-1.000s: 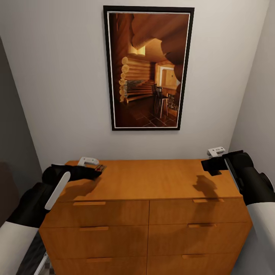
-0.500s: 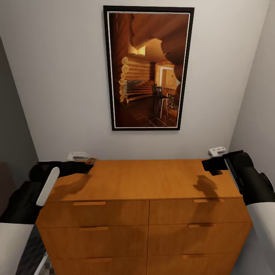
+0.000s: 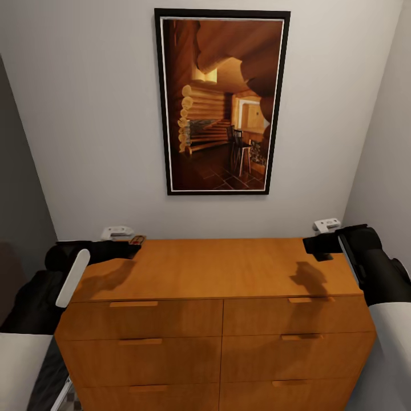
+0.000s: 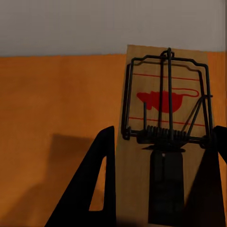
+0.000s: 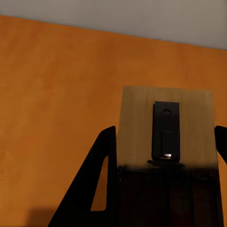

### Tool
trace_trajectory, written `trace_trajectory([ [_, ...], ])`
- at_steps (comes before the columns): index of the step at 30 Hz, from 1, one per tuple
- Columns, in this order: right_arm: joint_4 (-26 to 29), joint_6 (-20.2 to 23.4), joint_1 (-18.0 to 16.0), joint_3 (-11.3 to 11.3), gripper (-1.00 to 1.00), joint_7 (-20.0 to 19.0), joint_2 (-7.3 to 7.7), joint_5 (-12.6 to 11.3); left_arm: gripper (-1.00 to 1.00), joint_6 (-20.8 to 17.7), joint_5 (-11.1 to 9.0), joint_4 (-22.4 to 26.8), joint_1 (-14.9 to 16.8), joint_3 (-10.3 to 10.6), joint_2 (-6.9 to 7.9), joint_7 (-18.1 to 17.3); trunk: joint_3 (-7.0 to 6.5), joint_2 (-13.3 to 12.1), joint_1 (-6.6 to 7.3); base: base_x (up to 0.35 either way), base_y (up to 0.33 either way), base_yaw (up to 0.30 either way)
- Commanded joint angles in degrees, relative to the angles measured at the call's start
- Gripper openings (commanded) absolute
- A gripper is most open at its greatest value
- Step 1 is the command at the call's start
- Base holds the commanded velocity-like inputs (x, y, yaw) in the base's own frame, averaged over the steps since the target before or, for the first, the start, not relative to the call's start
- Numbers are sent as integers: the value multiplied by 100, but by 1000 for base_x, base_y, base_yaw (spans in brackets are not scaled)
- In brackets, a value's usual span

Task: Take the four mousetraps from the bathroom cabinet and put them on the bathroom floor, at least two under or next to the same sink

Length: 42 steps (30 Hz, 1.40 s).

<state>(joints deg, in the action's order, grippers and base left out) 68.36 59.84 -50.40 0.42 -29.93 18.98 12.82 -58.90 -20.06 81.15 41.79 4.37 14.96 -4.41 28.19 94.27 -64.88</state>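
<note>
Head view: orange-brown cabinet (image 3: 217, 297) fills the lower frame, its flat top bare wood across the middle, two columns of drawers below with slim bar handles. Grey wall behind carries a black-framed picture (image 3: 222, 103) of a log-cabin interior, hung above the cabinet's rear edge. Left gripper (image 3: 130, 246) sits at the rear left corner of the cabinet top, arm reaching in from the left edge. A small tan board with a dark and red detail pokes out just past its tip: a mousetrap (image 3: 137, 240), at or just off that corner, raised off the wood as far as can be judged. Left wrist view: mousetrap (image 4: 165, 132) held between the two dark fingers (image 4: 97, 184), jaws closed on its near end; tan board, black wire frame and coil spring, red mouse print facing the camera, the cabinet top and grey wall behind it. Right gripper (image 3: 313, 246) hovers over the rear right corner of the cabinet top, casting a shadow on the wood near the front edge. Right wrist view: second mousetrap (image 5: 165, 137) clamped in the jaws, plain tan face with a black catch plate showing, spring end lost in shadow, orange wood beyond it.
</note>
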Motion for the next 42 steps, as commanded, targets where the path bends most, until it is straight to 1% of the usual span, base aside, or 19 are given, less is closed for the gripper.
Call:
trace_trajectory([
  [1, -3, 16, -5, 2, -100, -57, -2, 44, -100, -16, 65, 5, 5, 5, -1, -38, 7, 4, 0, 0, 0, 0],
  [6, -54, 16, 72, -9, -100, -73, -75, 10, -100, -16, 69, 8, 5, 12, -21, -40, 7, 4, 0, -18, 0, 0],
  [8, -71, 16, 162, -17, -100, -65, -188, 12, -100, -16, 71, 16, 5, 25, -26, -32, 7, 4, 0, -190, 0, 0],
  [11, -46, 16, 291, -21, -100, -60, -291, 16, -100, -16, 72, 21, 5, 23, -31, -23, 7, 4, 0, -270, 0, 0],
  [14, 2, 16, 375, -47, -100, -56, -337, 17, -100, -16, 72, 23, 5, 21, -59, -14, 7, 4, 0, -317, 0, 0],
  [18, 101, 16, 408, -214, -100, -64, -371, 16, -100, -25, 72, 24, 5, 20, -128, -27, 7, 4, 0, -335, 0, 0],
  [20, 177, 16, 401, -323, -100, -71, -428, 13, -100, -32, 72, 24, 5, 20, -157, -30, 7, 4, 0, -341, 0, 0],
  [23, 316, 16, 396, -431, -100, -63, -711, -5, -100, -28, 72, 22, 5, 20, -174, -31, 7, 4, 0, -343, 0, 0],
  [24, 377, 16, 402, -480, -100, -43, -903, -7, -100, -27, 72, 23, 5, 19, -179, -29, 7, 4, 0, -344, 0, 0],
  [25, 400, -75, 409, -503, -100, -26, -995, -6, -100, -26, 72, 23, 5, 19, -181, -28, 7, 4, 0, -344, 0, 0],
  [26, 434, -267, 434, -556, -100, 37, -1168, -2, -100, -23, 72, 20, 5, 19, -183, -25, 7, 4, 0, -344, 0, 0],
  [28, 456, -452, 479, -605, -100, 154, -1319, 3, -100, -20, 72, 18, 5, 20, -184, -24, 7, 4, 0, -345, 0, 0],
  [29, 469, -629, 531, -639, -100, 327, -1443, 3, -100, -21, 72, 17, 5, 22, -185, -23, 7, 4, 0, -345, 0, 0],
  [31, 484, -997, 641, -681, -100, 794, -1615, -9, -100, -18, 70, 13, 5, 29, -186, -19, 7, 4, 0, -345, 0, 0],
  [32, 487, -1199, 695, -691, -100, 1043, -1676, -17, -100, -17, 68, 7, 5, 32, -186, -15, 7, 4, 0, -345, 0, 0],
  [35, 482, -1577, 781, -702, -100, 1434, -1758, -41, -100, -17, 70, -8, 5, 35, -187, 2, 7, 4, 0, -345, 0, 0],
  [38, 449, -1858, 835, -707, -100, 1656, -1799, -151, -100, -16, 72, -16, 5, 37, -189, 15, 7, 4, 0, -274, 0, 0],
  [39, 427, -1941, 852, -710, -100, 1724, -1811, -268, -100, -16, 73, -24, 5, 43, -193, 17, 7, 4, 0, -79, 0, 0],
  [42, 410, -1976, 860, -738, -100, 1752, -1812, -366, -100, -16, 72, -28, 5, 44, -199, 18, 7, 4, 0, -45, 0, 0],
])
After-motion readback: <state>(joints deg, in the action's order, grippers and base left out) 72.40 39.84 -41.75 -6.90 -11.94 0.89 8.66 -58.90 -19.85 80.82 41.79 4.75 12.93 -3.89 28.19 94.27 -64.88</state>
